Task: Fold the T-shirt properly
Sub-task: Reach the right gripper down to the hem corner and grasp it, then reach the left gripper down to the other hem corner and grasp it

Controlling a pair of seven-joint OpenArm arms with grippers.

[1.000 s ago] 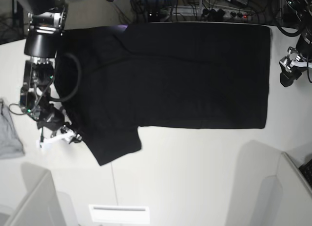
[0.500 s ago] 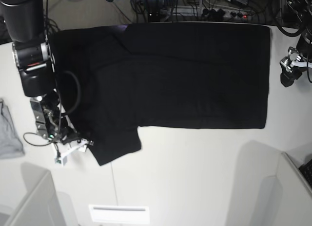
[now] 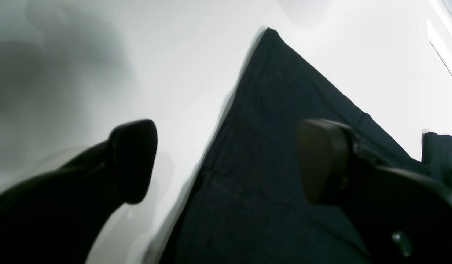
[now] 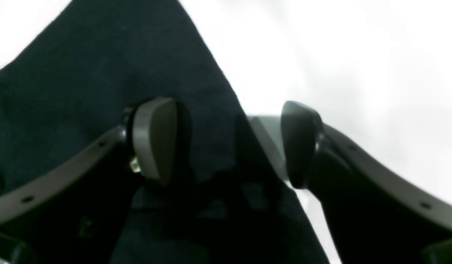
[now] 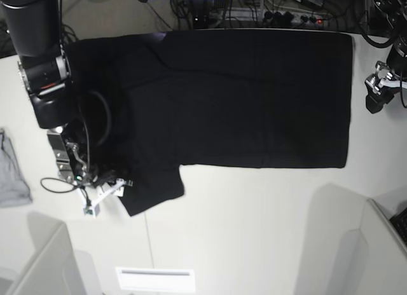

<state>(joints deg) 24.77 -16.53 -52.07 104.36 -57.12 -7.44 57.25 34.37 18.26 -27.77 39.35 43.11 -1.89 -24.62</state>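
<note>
so the t-shirt [image 5: 241,98] lies flat, plain black side up, its long axis running 3 to 9 o'clock across the far half of the table [image 5: 254,231] in your base view, hem at 3, sleeves at 9. the near sleeve pokes toward 7 o'clock, and your right gripper [image 5: 111,187] sits right at its edge, far nearer than the other arm. in the right wrist view the jaws stand wide, straddling the sleeve's edge, one pad [image 4: 152,139] over cloth, the other over bare table. your left gripper [image 3: 226,161] is parked off the hem at 3 o'clock, jaws wide too, holding nothing. a small grey garment [image 5: 11,174] lies at 9 o'clock, apart; the near table gives you folding room.
</note>
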